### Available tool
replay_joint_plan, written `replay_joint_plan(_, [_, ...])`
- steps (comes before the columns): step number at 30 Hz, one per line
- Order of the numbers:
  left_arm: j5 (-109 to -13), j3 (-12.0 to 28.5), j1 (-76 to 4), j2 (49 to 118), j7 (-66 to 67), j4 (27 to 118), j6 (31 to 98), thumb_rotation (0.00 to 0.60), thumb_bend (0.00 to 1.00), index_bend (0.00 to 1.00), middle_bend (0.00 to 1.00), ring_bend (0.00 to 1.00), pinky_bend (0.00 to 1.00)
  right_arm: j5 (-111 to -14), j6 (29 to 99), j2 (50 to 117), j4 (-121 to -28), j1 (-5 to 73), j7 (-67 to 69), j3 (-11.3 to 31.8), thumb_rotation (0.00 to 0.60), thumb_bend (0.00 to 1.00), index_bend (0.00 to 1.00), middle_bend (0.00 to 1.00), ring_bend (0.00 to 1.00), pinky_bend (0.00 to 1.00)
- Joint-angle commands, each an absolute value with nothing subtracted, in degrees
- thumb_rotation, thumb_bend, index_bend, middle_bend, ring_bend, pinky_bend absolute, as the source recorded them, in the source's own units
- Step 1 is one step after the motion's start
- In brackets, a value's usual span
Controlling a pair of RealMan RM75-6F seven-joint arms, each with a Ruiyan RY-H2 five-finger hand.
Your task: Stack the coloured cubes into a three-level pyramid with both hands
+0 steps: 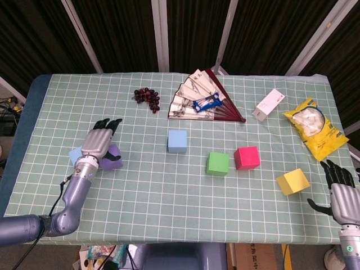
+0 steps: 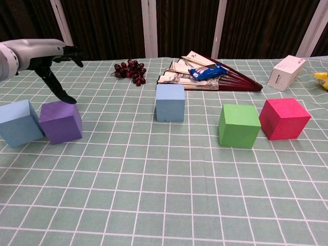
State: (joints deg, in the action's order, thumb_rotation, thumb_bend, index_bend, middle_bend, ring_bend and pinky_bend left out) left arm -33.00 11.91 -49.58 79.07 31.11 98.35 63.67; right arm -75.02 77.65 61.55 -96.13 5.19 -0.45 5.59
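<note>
Head view, cubes counted: six, none stacked. Two light blue, one (image 1: 75, 155) at the table's left edge, one (image 1: 177, 140) mid-table; one purple cube (image 1: 111, 160) touching the left blue; one green (image 1: 217, 163); one red (image 1: 247, 157); one yellow (image 1: 292, 181) toward the right edge. My left hand (image 1: 97, 144), fingers apart and empty, hovers directly above the purple cube, nearest it. My right hand (image 1: 341, 194), fingers spread, sits just right of yellow.

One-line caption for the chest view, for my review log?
Left hand open above the purple cube; blue, green and pink cubes sit unstacked on the checked cloth.
</note>
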Motion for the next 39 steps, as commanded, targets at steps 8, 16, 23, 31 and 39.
replay_joint_plan(8, [-29.4,9.8,-47.1,79.0,33.2,100.3,66.9,0.600,0.17,0.00,0.08,0.02,0.02,-75.2,77.4,61.4,-96.2,5.2,-0.1,5.5,0.600,0.22,0.00,0.00,0.00,0.00])
replay_joint_plan(16, [-29.2,9.5,-46.5,79.2,33.3,100.8,66.4,0.600,0.17,0.00,0.07,0.02,0.02,-75.4,77.3,61.2,-96.3,5.2,0.3,5.4,0.600,0.22,0.00,0.00,0.00,0.00])
replay_joint_plan(23, [-28.6,9.7,-46.4,80.7,33.8,99.3,66.8,0.600,0.17,0.00,0.12,0.02,0.02,-75.5,77.3,61.0,-96.5,5.1,0.5,5.3,0.600,0.22,0.00,0.00,0.00,0.00])
replay_joint_plan(31, [-27.3,9.9,-46.1,82.0,34.5,97.6,67.1,0.600,0.17,0.00,0.23,0.02,0.02,-75.5,77.2,60.9,-96.6,5.1,0.5,5.3,0.600,0.22,0.00,0.00,0.00,0.00])
replay_joint_plan(39, [-26.9,10.7,-45.9,83.6,34.1,95.4,66.5,0.600,0.26,0.00,0.32,0.03,0.02,-75.5,77.2,60.9,-96.6,5.1,0.6,5.2,0.600,0.22,0.00,0.00,0.00,0.00])
